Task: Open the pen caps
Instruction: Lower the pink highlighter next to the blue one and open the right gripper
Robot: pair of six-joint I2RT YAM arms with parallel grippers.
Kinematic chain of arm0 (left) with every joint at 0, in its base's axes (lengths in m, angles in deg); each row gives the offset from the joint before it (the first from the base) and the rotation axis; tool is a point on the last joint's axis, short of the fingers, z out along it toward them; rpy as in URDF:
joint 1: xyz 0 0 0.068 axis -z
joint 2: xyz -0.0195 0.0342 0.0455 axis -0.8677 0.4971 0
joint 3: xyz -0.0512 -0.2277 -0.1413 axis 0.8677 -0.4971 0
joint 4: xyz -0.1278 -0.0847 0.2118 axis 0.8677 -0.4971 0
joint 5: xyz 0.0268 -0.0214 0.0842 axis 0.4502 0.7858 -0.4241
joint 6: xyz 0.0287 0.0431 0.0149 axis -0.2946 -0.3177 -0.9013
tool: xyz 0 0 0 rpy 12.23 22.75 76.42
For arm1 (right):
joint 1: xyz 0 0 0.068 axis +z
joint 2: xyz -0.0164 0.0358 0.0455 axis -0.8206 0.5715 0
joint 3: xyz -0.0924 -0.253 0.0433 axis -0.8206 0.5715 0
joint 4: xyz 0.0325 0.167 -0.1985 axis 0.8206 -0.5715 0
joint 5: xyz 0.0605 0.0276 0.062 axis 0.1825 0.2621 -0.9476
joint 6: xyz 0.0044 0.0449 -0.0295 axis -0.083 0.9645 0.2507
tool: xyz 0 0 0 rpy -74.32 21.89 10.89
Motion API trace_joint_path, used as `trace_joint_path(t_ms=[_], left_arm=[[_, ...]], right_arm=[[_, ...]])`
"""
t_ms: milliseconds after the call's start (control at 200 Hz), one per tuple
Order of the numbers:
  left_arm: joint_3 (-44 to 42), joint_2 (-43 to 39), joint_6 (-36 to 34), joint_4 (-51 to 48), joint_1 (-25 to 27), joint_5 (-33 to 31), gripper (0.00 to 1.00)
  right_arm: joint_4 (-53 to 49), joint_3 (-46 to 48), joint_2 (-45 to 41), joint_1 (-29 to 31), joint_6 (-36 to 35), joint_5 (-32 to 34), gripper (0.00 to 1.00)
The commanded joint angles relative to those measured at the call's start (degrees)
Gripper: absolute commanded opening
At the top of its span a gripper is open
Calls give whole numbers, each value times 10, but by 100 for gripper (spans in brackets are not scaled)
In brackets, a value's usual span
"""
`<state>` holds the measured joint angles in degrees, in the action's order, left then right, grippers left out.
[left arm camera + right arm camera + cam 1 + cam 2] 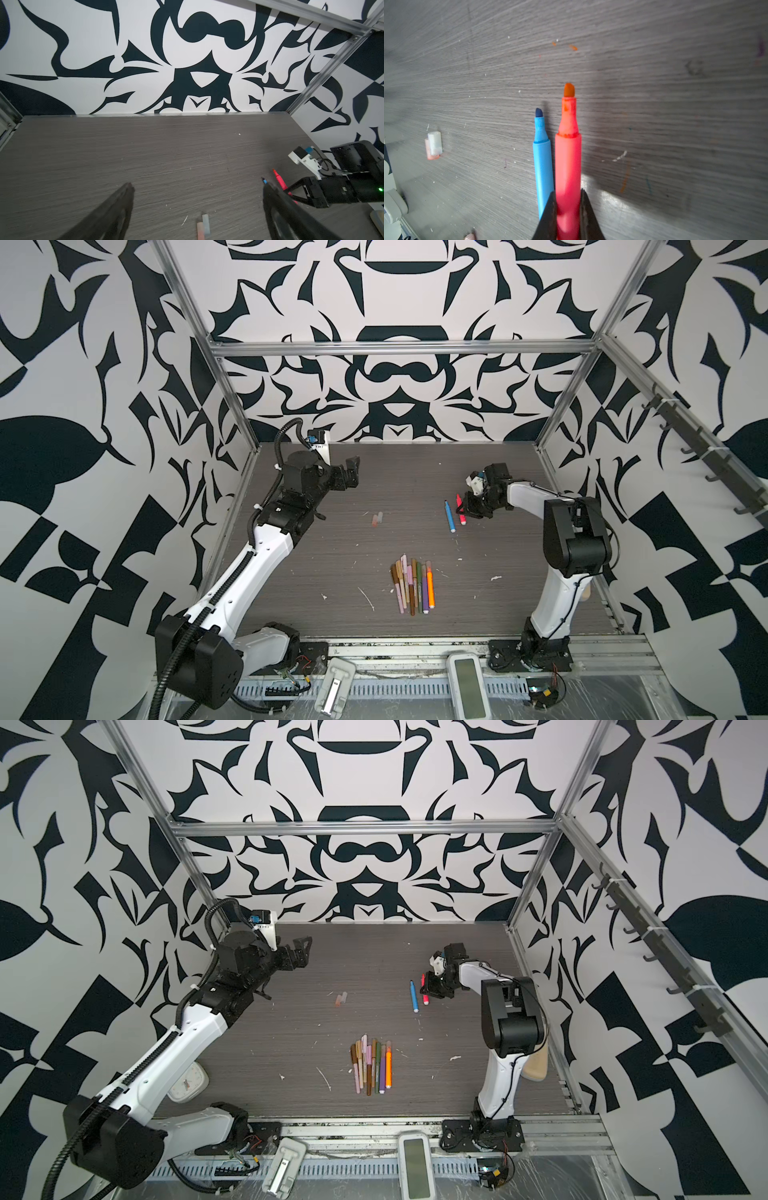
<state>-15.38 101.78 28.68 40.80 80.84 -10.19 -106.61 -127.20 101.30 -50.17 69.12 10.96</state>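
white-shelled arms [270, 545] with black joints [577, 539], apparently corrugated black cabling [277, 443].

Red pen [568, 166] uncapped, orange tip bare, clamped in right pincer [568, 192], at 2 o'clock on desk [332, 489]; blue pen [543, 166] uncapped, lying just beside it. Two clear-pinkish pen caps [377, 519] touching, side by side, 9 o'clock of blue pen. Capped pens [409, 587] bundled parallel at 6 o'clock, orange pen [430, 589] on bundle's 3 o'clock edge
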Motion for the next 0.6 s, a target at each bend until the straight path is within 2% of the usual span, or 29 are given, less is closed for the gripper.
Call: trace_joint_path(t_ms=[0,300,480,595], left_arm=[[11,-2,-6,-10,-1,-12,99],[14,-1,-7,-15,-1,-11,99],[20,6,-8,-23,-1,-3,99],[22,9,-8,-25,-1,0,99]], right_arm=[[6,6,-4,3,-2,-10,10],[8,14,-10,4,-4,-13,37],[12,16,-13,3,1,-24,38],[28,20,-10,4,14,-54,38]])
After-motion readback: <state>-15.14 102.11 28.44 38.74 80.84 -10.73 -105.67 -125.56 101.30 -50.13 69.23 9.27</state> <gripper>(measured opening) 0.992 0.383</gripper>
